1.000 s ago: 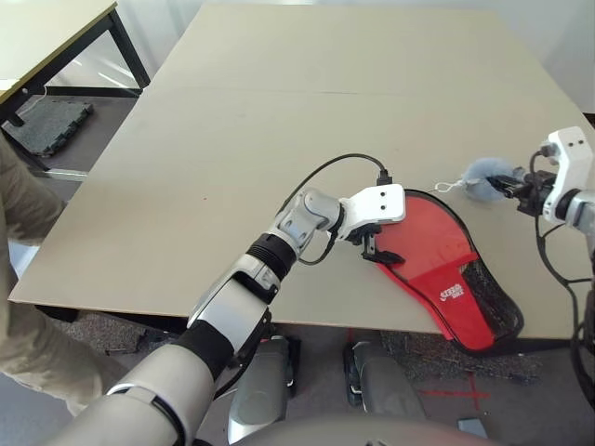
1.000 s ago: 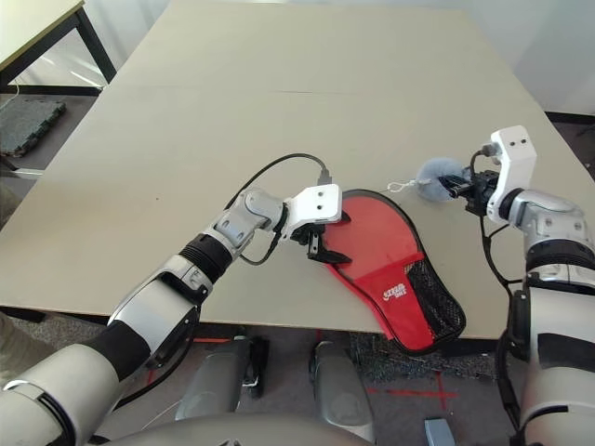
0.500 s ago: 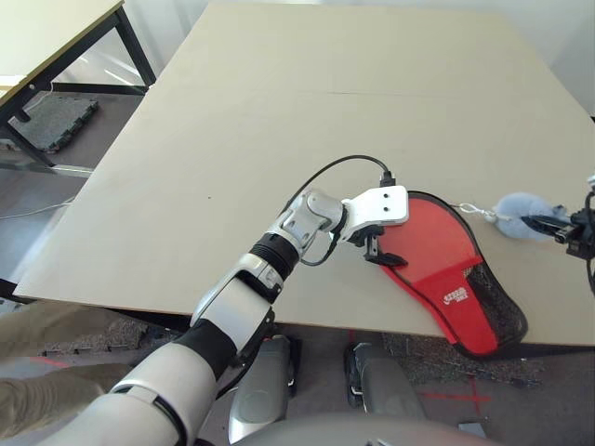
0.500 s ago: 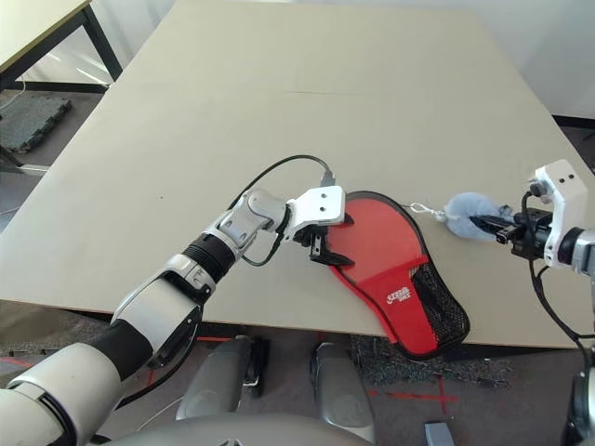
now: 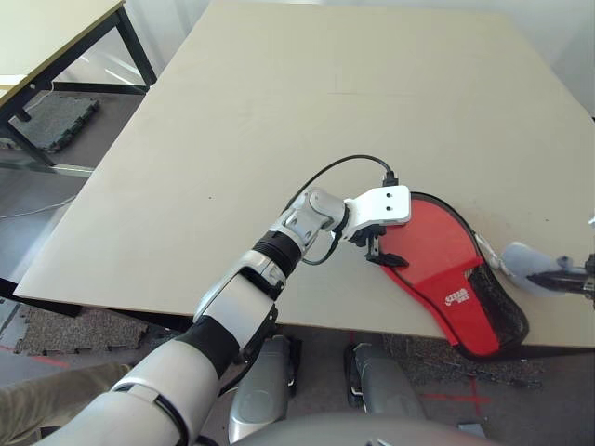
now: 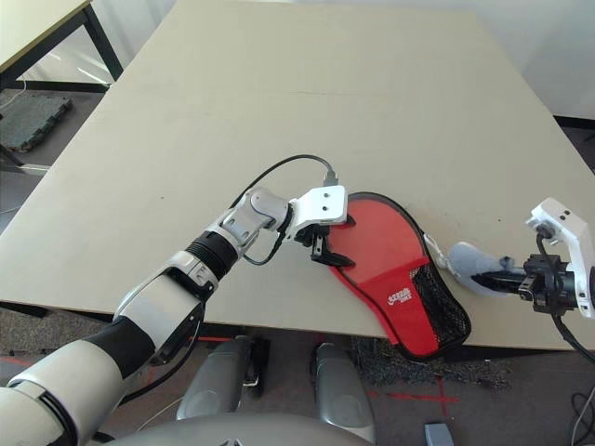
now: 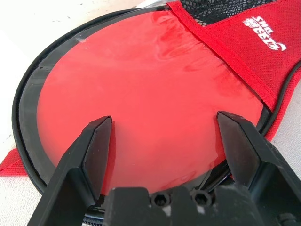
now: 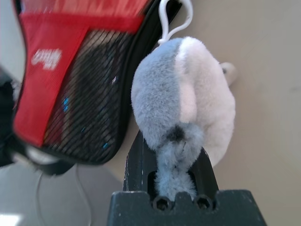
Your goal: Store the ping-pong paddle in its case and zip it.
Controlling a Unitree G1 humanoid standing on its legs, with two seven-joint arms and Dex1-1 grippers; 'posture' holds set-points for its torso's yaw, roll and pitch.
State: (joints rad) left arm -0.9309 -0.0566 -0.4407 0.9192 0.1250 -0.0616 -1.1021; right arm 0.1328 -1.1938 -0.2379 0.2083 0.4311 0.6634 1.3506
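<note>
One case (image 6: 390,255), one plush toy

The case (image 6: 395,269) is red outside, edged all round with a black zipper band; its narrow end is black mesh (image 6: 439,305), and beside the mesh sits a small white logo (image 6: 400,297). The paddle (image 7: 141,89) face inside it is glossy red. The fluffy plush toy just beside the case's mesh end is grey-blue on one half and white on the other, with a white clip (image 8: 175,19). The table (image 6: 279,102) is plain beige.
</note>
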